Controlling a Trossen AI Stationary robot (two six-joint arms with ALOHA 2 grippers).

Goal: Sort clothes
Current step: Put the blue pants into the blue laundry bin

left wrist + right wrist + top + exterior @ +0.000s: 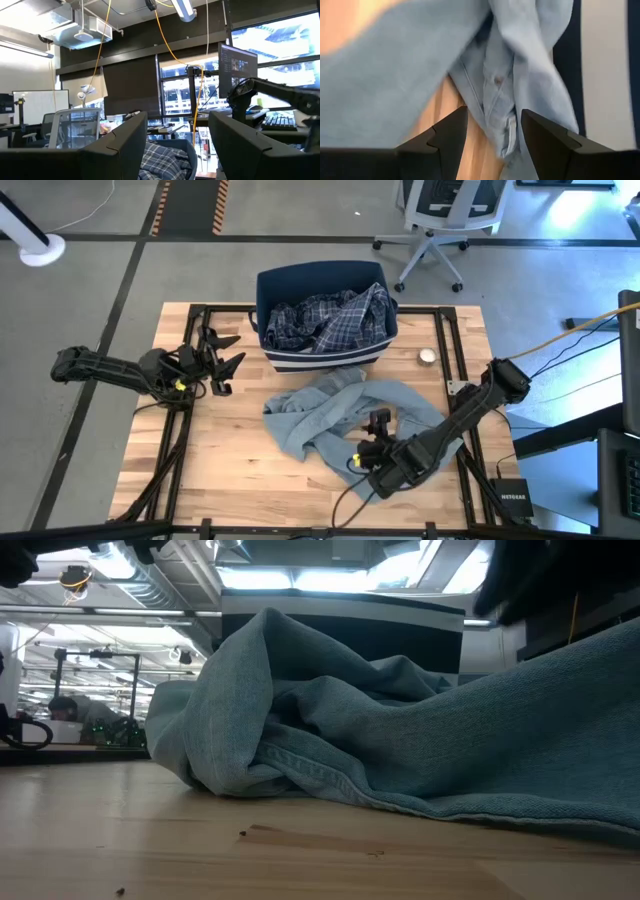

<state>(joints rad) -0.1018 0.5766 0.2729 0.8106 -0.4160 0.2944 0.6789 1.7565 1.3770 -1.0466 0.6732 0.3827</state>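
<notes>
A large light grey-blue garment [335, 412] lies crumpled on the wooden table [220, 460], in front of the navy bin; it fills the low view [400, 740]. The blue-and-white plaid shirt [330, 318] lies inside the navy fabric bin [275, 282] at the table's far middle. My right gripper [372, 430] is over the garment's near right part, slanting down, open, its fingers [451, 135] apart above a seam of the garment [495, 95]. My left gripper [228, 352] waits open at the table's left, raised and holding nothing [177, 150].
A small white round object [427, 356] sits on the table right of the bin. Black frame rails [445, 350] run along the table's edges. Bare wood shows at the near left. An office chair [440, 220] stands beyond the far edge.
</notes>
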